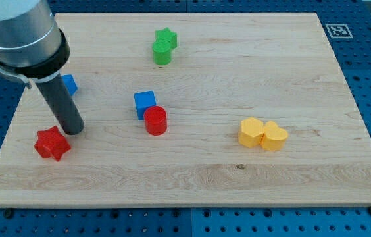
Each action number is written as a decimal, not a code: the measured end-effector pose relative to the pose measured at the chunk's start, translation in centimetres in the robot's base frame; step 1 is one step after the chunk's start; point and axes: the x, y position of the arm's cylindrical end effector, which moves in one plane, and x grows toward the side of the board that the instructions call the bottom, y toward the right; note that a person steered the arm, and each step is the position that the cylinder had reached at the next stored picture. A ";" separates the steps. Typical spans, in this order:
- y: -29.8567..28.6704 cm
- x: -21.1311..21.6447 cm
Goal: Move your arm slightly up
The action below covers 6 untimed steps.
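Observation:
My dark rod comes down from the view's upper left and my tip (73,128) rests on the board just above and right of the red star block (52,143), very close to it. A blue block (70,83) sits behind the rod, partly hidden by it. A blue cube (144,102) touches a red cylinder (155,120) near the board's middle. A green star block (167,39) and a green cylinder-like block (162,52) sit together near the view's top. A yellow hexagon block and a yellow heart-shaped block (251,131) (274,136) lie side by side at the right.
The wooden board (192,178) lies on a blue pegboard table (370,39). A fiducial marker (337,30) sits at the board's top right corner. The arm's grey housing (21,29) fills the view's top left.

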 end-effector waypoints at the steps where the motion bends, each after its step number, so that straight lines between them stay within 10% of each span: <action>1: 0.0 0.0; 6: -5.9 -5.6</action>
